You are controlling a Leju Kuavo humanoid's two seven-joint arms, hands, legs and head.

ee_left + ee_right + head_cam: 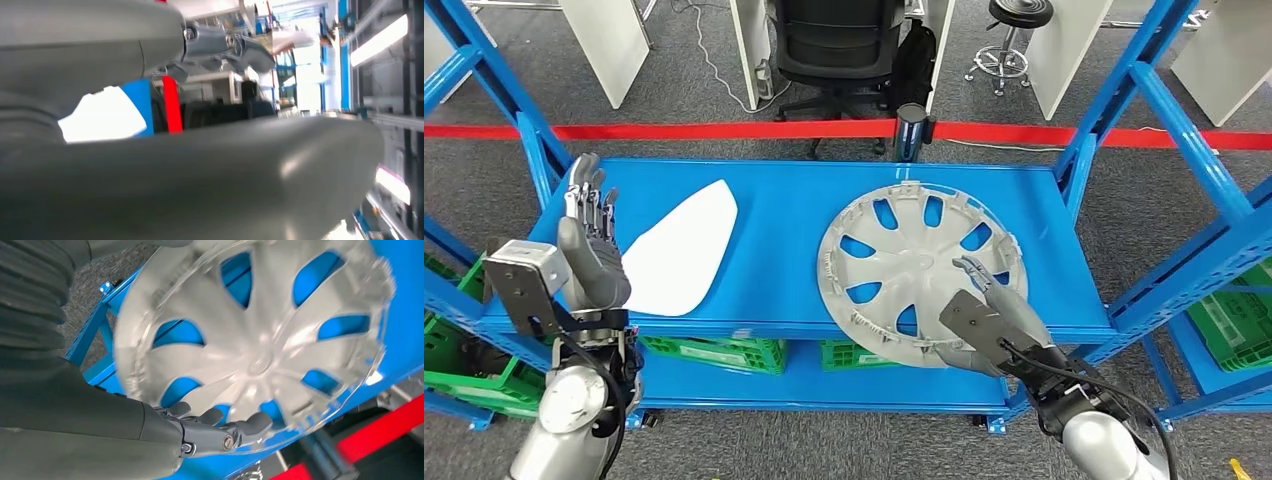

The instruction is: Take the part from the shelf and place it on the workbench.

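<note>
A silver hubcap (924, 265) lies on the blue shelf (784, 200), its near rim hanging over the front edge. My right hand (986, 318) hovers over that near rim, fingers open above the spokes. In the right wrist view the hubcap (260, 340) is blurred and the fingers (220, 432) stretch out open above it. A flat white part (679, 250) lies on the shelf's left half. My left hand (589, 240) stands upright beside it, fingers straight and apart, holding nothing. The left wrist view looks past the left hand (200, 175) to the white part (100, 115).
Blue uprights (1114, 100) frame the shelf on both sides. Green crates (724, 352) sit on the lower level. A dark cylinder (911, 130) stands at the shelf's back edge. Beyond are a red barrier belt (724, 131), a black office chair (839, 45) and a stool (1014, 30).
</note>
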